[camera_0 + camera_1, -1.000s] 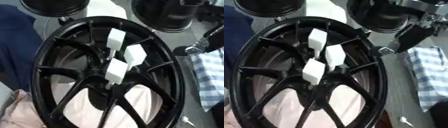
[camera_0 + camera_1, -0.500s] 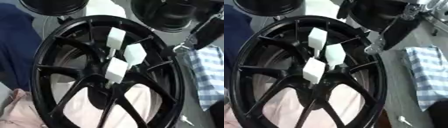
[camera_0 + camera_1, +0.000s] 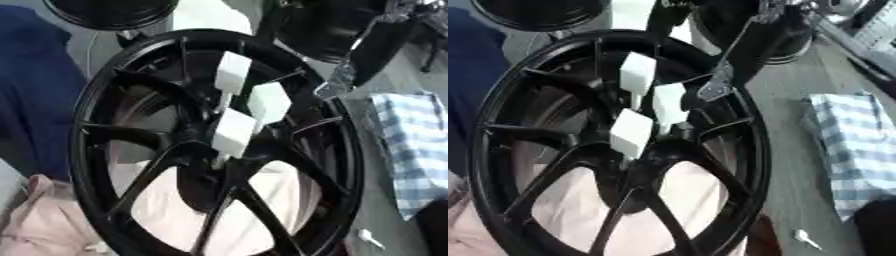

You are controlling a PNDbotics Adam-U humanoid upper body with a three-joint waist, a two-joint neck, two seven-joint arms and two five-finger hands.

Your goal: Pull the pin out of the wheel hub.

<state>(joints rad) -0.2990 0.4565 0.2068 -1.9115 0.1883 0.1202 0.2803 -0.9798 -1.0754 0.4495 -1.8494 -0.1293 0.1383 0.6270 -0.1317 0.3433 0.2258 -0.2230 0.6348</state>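
1. Left eye view: a black wheel (image 3: 114, 150) fills most of the frame, tilted, its glossy rim a broad oval and its thin spokes fanning out from the hub (image 3: 223, 170) near the middle.
2. Three white pins stand out of the hub area, each with a blocky, flat-faced head on a thin pale stem: the top pin (image 3: 233, 79), the right pin (image 3: 269, 102) and the low pin (image 3: 234, 132), which sits closest to the hub centre. All three are still seated in the wheel.
3. The right hand (image 3: 719, 85) comes in from the upper right as a dark arm ending in a pale metallic tip. It hangs over the rim's upper right part, just beside the right pin. It is blurred, so I cannot tell whether its fingers are spread or closed, or whether it touches a pin.
4. Soft pinkish cloth (image 3: 52, 230) shows through the lower spoke gaps and bunches at the lower left corner.
5. A dark blue fabric (image 3: 35, 100) lies along the left edge, partly behind the rim.
6. A blue-and-white checked cloth (image 3: 411, 150) lies flat on the grey floor (image 3: 385, 210) to the right, apart from the wheel.
7. A small white piece (image 3: 371, 238) lies on the floor near the lower right of the rim.
8. More round black wheels (image 3: 109, 12) stand at the top edge, behind the main one.
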